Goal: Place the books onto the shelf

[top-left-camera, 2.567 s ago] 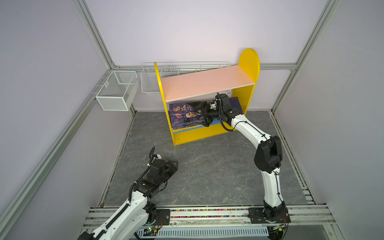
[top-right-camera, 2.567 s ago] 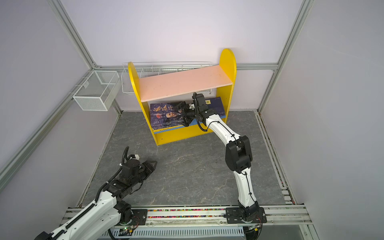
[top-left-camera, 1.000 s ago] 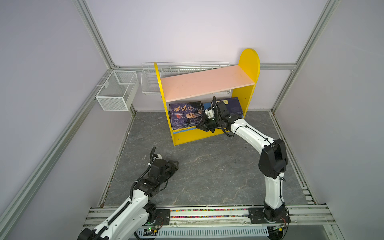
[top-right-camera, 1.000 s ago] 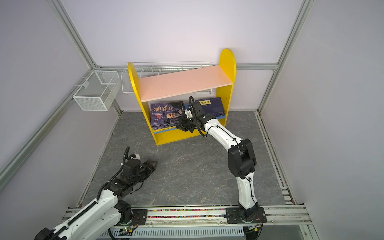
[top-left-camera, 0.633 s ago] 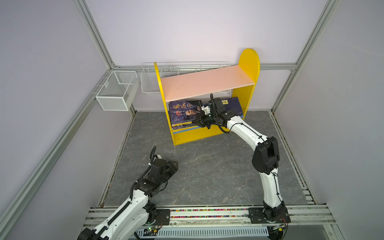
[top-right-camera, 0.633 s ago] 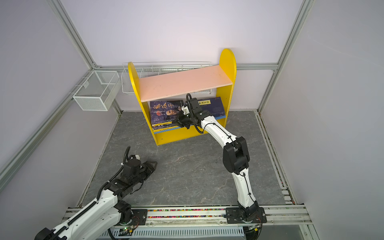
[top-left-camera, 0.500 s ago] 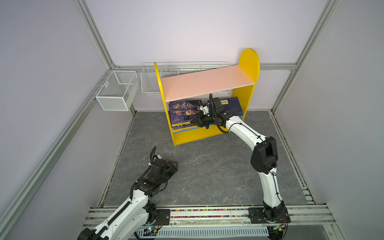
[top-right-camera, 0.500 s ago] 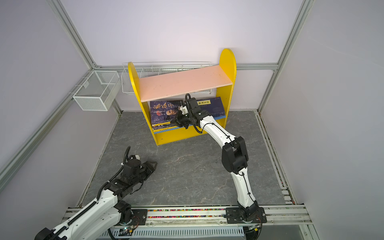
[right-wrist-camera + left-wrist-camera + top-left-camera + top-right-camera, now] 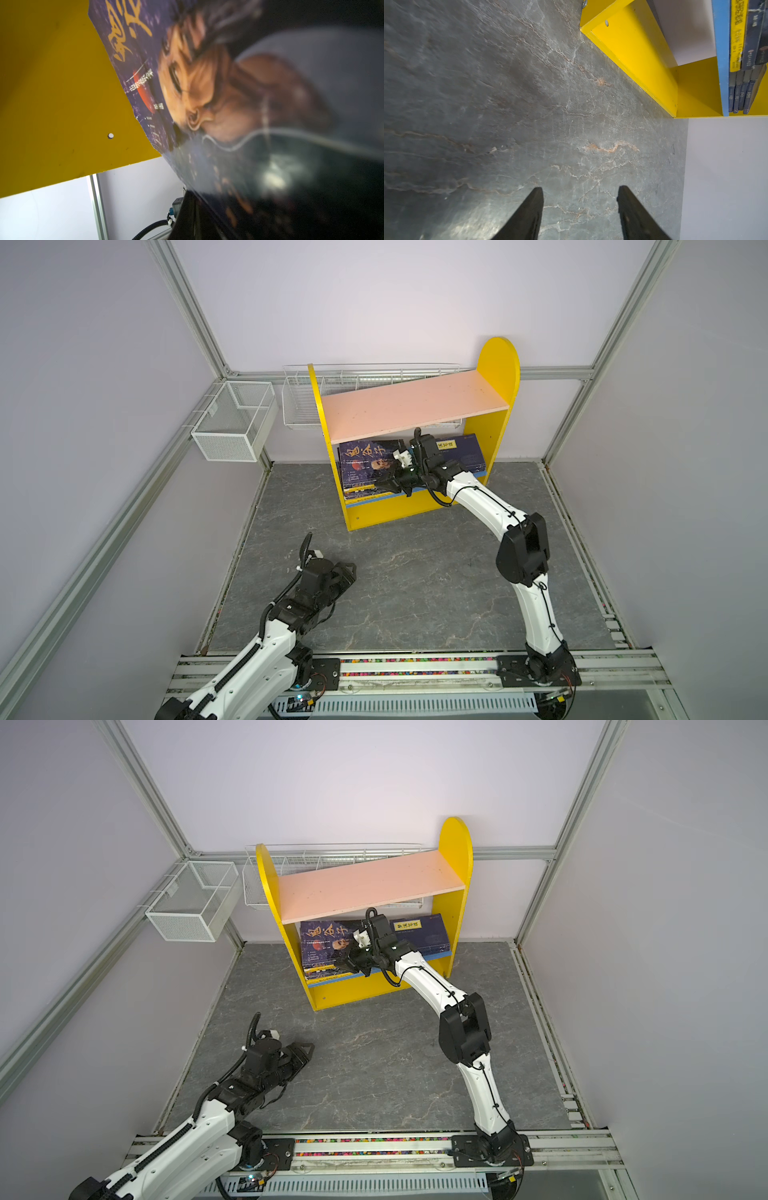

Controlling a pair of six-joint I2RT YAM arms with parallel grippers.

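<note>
The shelf (image 9: 415, 406), with yellow side panels and a pink upper board, stands at the back of the floor in both top views. On its blue lower board the books lie flat in two groups: a dark cover with large gold characters (image 9: 361, 460) on the left and navy ones with a yellow label (image 9: 461, 452) on the right. My right gripper (image 9: 384, 485) is shut, its tip against the lower front of the left group (image 9: 322, 940). In the right wrist view that cover (image 9: 207, 93) fills most of the frame. My left gripper (image 9: 349, 572) hangs open and empty over the floor (image 9: 580, 191).
Two white wire baskets hang on the walls, one at the left (image 9: 232, 423) and one behind the shelf (image 9: 299, 406). The grey marbled floor (image 9: 415, 580) spreads between the arms and the shelf (image 9: 643, 52). Book spines (image 9: 741, 41) show in the left wrist view.
My right gripper has drawn back from between the two book groups and slid left to the front of the left group. The left arm has not moved.
</note>
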